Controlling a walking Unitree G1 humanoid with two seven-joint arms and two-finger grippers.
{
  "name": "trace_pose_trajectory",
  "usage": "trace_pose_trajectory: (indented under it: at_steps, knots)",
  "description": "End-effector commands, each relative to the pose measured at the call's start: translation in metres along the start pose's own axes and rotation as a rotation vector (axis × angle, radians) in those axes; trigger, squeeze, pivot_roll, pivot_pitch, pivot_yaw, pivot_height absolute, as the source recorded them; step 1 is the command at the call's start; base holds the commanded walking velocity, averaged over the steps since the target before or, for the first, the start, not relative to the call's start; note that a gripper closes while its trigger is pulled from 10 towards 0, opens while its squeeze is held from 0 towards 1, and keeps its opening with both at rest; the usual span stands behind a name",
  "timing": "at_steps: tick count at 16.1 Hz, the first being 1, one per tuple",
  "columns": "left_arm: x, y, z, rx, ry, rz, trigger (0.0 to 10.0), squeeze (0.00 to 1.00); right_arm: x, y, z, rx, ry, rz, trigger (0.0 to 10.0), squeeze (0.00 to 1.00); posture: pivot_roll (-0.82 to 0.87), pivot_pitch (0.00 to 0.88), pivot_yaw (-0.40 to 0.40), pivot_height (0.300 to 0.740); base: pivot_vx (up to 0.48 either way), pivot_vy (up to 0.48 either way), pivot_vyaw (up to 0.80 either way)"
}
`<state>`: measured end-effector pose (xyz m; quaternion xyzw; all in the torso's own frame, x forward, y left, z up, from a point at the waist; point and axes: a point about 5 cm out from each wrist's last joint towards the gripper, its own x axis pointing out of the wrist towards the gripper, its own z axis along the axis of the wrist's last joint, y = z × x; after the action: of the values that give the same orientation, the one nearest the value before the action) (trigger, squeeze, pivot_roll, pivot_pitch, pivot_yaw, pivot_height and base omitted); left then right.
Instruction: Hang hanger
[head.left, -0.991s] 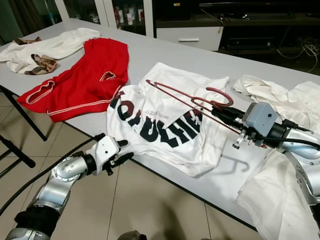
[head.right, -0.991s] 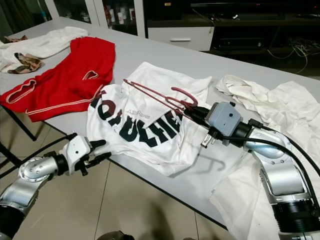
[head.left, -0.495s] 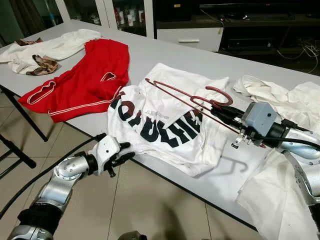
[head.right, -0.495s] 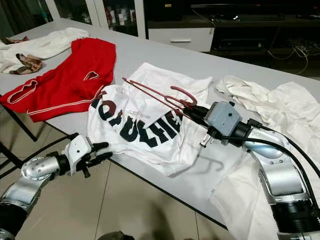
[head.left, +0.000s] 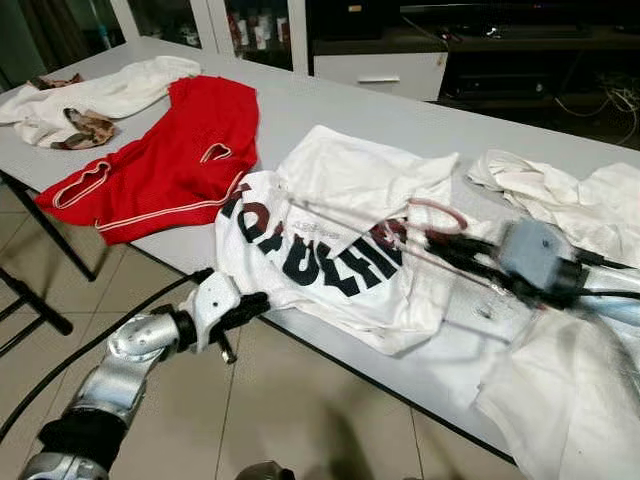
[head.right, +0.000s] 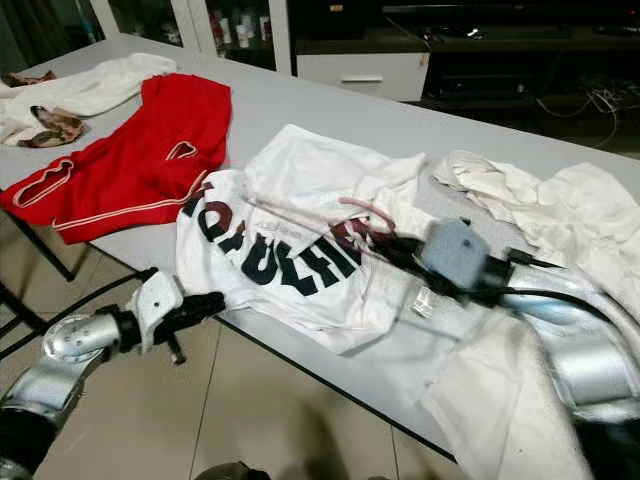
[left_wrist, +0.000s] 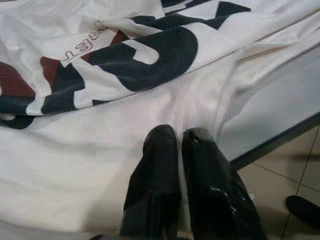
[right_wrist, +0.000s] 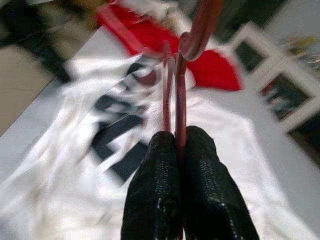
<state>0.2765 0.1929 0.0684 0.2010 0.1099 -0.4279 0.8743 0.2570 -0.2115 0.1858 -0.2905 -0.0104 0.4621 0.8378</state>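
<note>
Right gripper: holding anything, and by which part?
Yes. The right gripper is shut on the dark red hanger, pinching its wire just below the hook. The left gripper, fingers together, pinches the white T-shirt's hem.

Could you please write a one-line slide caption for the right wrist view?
Right hand shut on the dark red hanger, above the white printed T-shirt.
</note>
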Motion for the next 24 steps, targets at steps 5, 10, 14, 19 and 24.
trace_pose_trajectory:
  at_steps: [5, 10, 14, 19, 24]
  knots:
    - [0.000, 0.012, 0.009, 0.000, -0.034, 0.035, 0.0, 0.00, -0.043, -0.010, 0.013, 0.003, 0.068, 0.062, 10.0, 0.00, -0.10, 0.000, 0.082, 0.736, 0.000, 0.000, 0.00]
    - [0.006, 0.015, 0.013, 0.035, -0.042, 0.045, 4.0, 0.00, -0.047, 0.008, 0.035, 0.053, 0.039, 0.186, 10.0, 0.00, -0.12, 0.000, 0.092, 0.736, 0.000, 0.000, 0.00]
    - [0.003, 0.003, 0.016, 0.044, -0.084, -0.094, 10.0, 1.00, -0.033, 0.034, 0.038, 0.091, 0.020, 0.292, 10.0, 0.00, -0.12, 0.000, 0.092, 0.736, 0.000, 0.000, 0.00]
    - [0.006, 0.000, 0.006, 0.122, 0.000, -0.103, 10.0, 0.00, -0.024, 0.041, 0.028, 0.033, 0.084, 0.288, 10.0, 0.00, -0.11, 0.000, 0.090, 0.736, 0.000, 0.000, 0.00]
    - [0.005, -0.001, -0.003, 0.129, 0.061, -0.116, 10.0, 0.00, -0.029, 0.033, 0.019, 0.013, 0.145, 0.250, 10.0, 0.00, -0.11, 0.000, 0.090, 0.736, 0.000, 0.000, 0.00]
